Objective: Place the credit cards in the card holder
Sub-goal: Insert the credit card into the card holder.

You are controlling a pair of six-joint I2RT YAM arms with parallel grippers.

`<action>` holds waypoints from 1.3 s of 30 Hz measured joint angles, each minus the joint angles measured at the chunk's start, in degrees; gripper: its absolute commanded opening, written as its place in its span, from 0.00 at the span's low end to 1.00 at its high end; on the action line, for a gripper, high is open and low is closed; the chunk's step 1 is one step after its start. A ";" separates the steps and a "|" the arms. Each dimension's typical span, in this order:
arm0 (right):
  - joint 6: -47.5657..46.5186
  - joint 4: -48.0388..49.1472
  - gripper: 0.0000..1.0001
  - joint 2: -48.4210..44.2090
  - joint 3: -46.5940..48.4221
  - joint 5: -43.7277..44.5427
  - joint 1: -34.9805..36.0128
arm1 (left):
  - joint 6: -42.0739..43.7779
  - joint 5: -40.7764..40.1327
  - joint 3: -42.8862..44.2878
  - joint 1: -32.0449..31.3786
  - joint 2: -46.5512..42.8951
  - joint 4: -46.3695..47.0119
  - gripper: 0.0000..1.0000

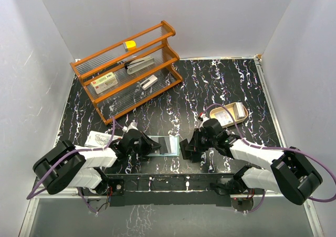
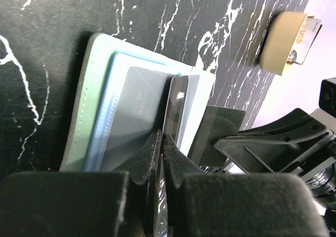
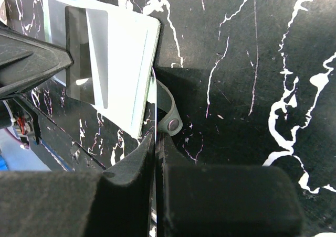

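A: Where does the card holder (image 1: 164,144) lie?

B: Open and flat at the 6 o'clock edge of the table (image 1: 220,85), between the two arms. The left gripper (image 2: 161,142) is pinched tight on one dark card (image 2: 176,108), which stands on edge over the pale pocket. The right gripper (image 3: 156,141) is clamped on another dark card, just beside the snap tab (image 3: 171,124).

A: How would that card handle?

B: Light, stiff and slick, so it could skid between the pads. A hold on its short end leaves the long edge free to slide in. The holder looks soft and would probably buckle unless pinned.

A: Any room to move?

B: It is tight at the pocket mouth, because both grippers crowd it. Spare cards (image 1: 224,116) sit in the tray (image 1: 245,111) at 2 o'clock. The rack (image 1: 126,72) at 11 o'clock is well apart.
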 measured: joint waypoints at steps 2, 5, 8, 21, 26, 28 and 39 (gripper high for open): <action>0.00 0.00 0.00 0.00 0.00 -0.02 0.13 | 0.87 0.15 0.44 0.00 0.04 -0.09 0.00; -0.02 0.00 0.00 0.00 0.02 -0.02 0.37 | 2.12 0.37 1.14 0.00 0.09 -0.39 0.00; -0.02 0.00 0.00 0.00 0.00 -0.02 0.42 | 3.13 0.63 1.70 0.00 0.26 -0.74 0.00; -0.22 -0.24 0.00 -0.17 0.00 0.00 0.68 | 6.01 2.27 6.03 0.00 2.73 -5.16 0.38; -0.79 -1.33 0.00 -0.76 0.02 0.02 0.96 | 6.54 0.79 7.39 0.00 -1.68 -11.23 0.48; -0.98 -1.55 0.00 -0.79 0.02 0.02 0.96 | 7.10 -0.02 8.02 0.00 -3.10 -13.33 0.50; -1.55 -1.88 0.00 -0.76 0.33 -0.02 1.01 | 9.88 -0.42 9.88 0.00 -0.85 -14.53 0.51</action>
